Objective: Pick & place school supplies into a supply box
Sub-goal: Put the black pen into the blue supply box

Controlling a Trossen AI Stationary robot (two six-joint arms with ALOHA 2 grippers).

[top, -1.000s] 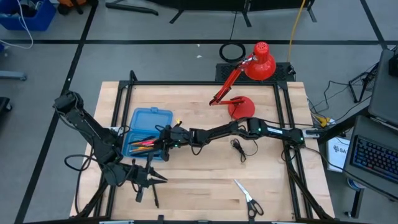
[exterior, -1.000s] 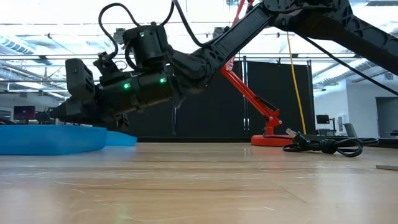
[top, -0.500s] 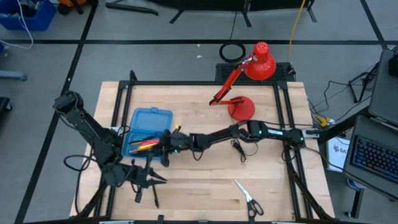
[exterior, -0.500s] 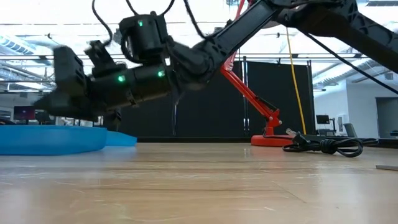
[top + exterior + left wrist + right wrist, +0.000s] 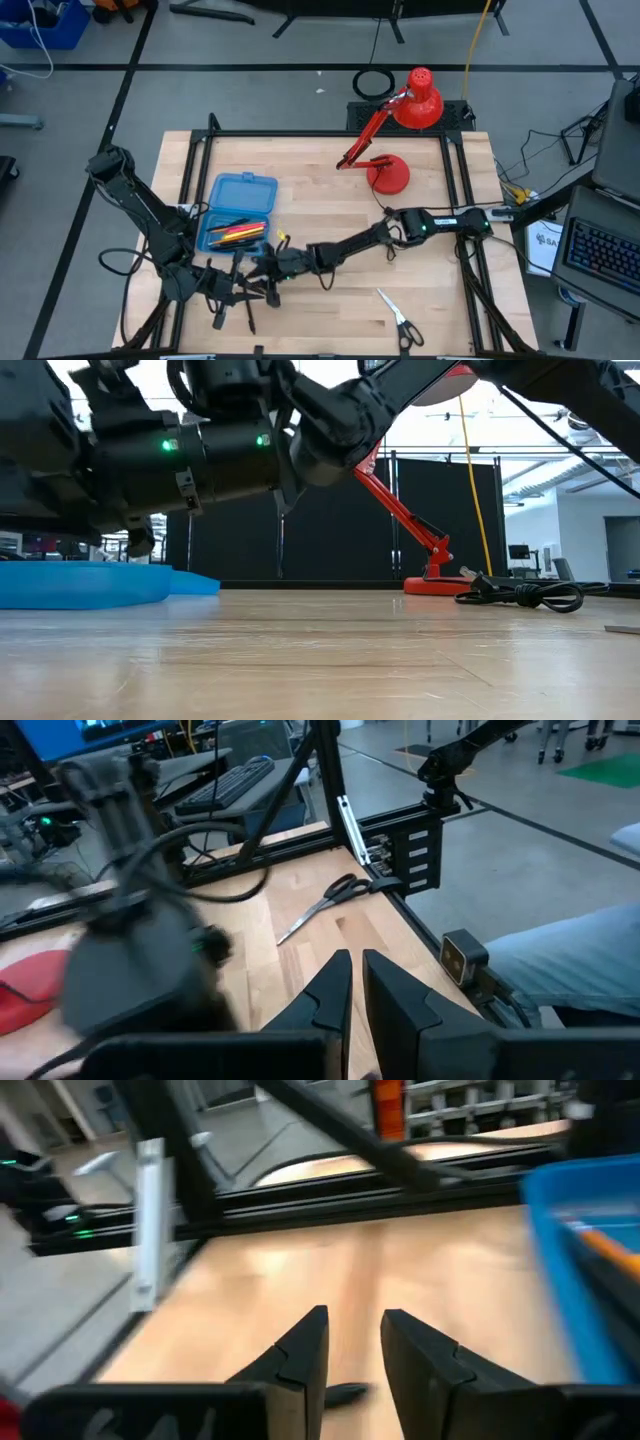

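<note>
1. Now, at the table's front left: right gripper (image 5: 263, 274), on a long reach across the wood, just beside the left gripper (image 5: 243, 291).
2. Shows its fingers (image 5: 305, 1342) a little apart, with nothing between them; bare wood and a small dark thing below.
3. Left gripper: fingers (image 5: 330, 982) nearly together, only a thin slit, holding nothing visible.
4. Box (image 5: 243, 190) open near the left edge, just behind both grippers, with orange, pink and dark pens (image 5: 238, 232) inside.
5. One dark pen (image 5: 223, 312) on the wood at the front edge, beside the left gripper.
6. Scissors (image 5: 400, 318) at front right, well apart from the box.
7. Lamp (image 5: 398, 125) at the back.
</note>
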